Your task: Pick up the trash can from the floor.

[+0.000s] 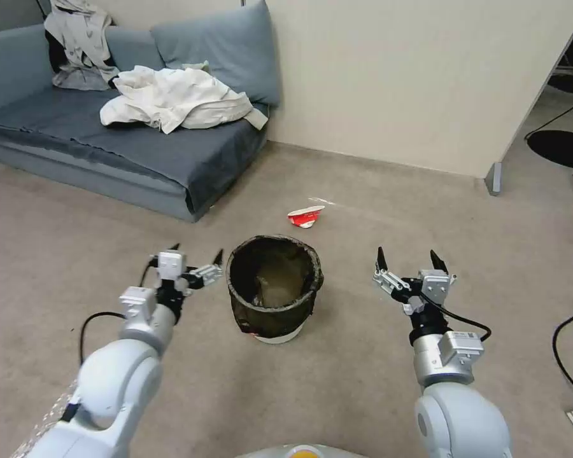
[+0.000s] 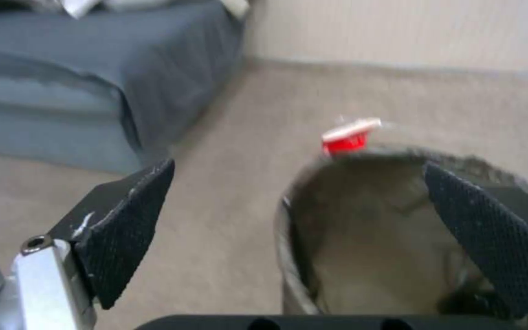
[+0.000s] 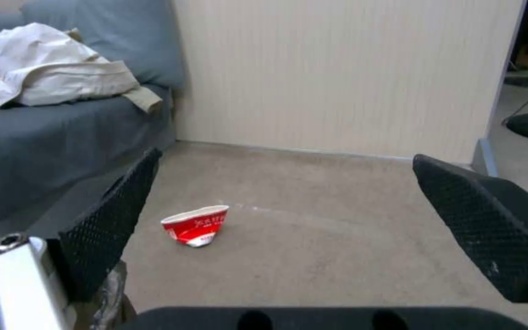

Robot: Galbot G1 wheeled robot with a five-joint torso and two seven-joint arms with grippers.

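Note:
The trash can (image 1: 274, 292) stands upright on the floor (image 1: 363, 369), a small white bin with a dark bag folded over its rim. It sits between my two arms. My left gripper (image 1: 196, 253) is open just to the can's left, at rim height. In the left wrist view the trash can (image 2: 362, 238) has its near rim between the open fingers (image 2: 129, 229), one finger over its mouth. My right gripper (image 1: 409, 257) is open farther off on the can's right, holding nothing.
A crushed red and white cup (image 1: 305, 216) lies on the floor behind the can, also the cup (image 3: 195, 225). A grey sofa (image 1: 127, 146) with loose clothes (image 1: 172, 98) fills the back left. A wall (image 1: 414, 76) runs behind; a black cable (image 1: 570, 356) lies at the right.

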